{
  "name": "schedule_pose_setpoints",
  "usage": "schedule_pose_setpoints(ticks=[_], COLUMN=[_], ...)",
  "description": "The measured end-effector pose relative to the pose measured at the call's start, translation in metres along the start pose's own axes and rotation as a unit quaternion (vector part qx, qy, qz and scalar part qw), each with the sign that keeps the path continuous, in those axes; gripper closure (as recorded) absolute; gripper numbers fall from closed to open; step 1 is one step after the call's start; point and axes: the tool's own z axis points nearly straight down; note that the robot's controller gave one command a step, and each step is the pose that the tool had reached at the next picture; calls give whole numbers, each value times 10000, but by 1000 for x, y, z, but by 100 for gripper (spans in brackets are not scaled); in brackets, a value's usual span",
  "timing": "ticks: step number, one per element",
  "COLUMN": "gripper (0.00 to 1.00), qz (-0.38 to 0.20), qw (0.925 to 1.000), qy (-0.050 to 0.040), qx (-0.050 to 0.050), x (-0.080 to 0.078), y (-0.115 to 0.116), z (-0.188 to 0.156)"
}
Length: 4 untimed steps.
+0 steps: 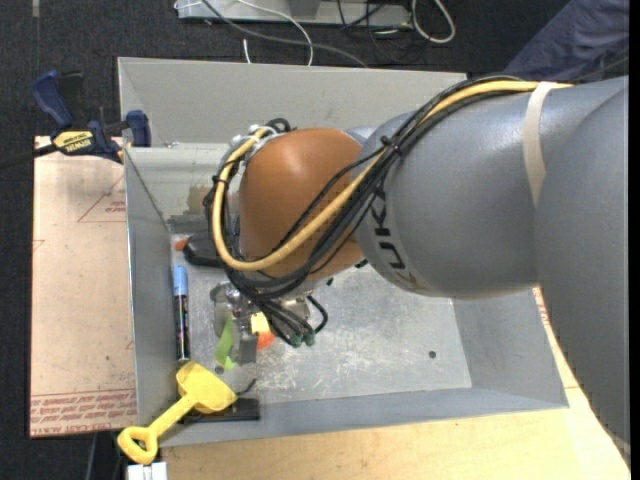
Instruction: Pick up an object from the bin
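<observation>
The jaws sit low over the grey bin (400,363) floor, beneath the orange wrist cover (295,193). I cannot tell whether they are spread or pressed together, since cover and cables mask them. Directly under them lies a slim green piece (227,346), with a small orange bit (264,340) just beside it. Lying on open floor, either probably suits a grasp. Beyond the jaws, a black-and-blue marker (181,308) hugs the side wall, and a yellow toy shovel (195,393) lies further off by the rim.

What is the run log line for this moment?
gripper: low, left in bin | nearest: green piece, orange piece | marker: along left wall | yellow scoop: front-left corner
</observation>
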Motion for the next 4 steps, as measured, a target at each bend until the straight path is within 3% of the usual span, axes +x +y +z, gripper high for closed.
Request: schedule_pose_setpoints(ticks=[1,2,3,4], gripper=[100,100,100,100], qz=[0,-608,-2013,-2589], qw=[10000,9981,9795,9659], qy=[16,-11,-6,0], qx=[3,-3,-7,-2], x=[1,-13,6,0], y=[0,-4,-14,-10], z=[1,36,96,118])
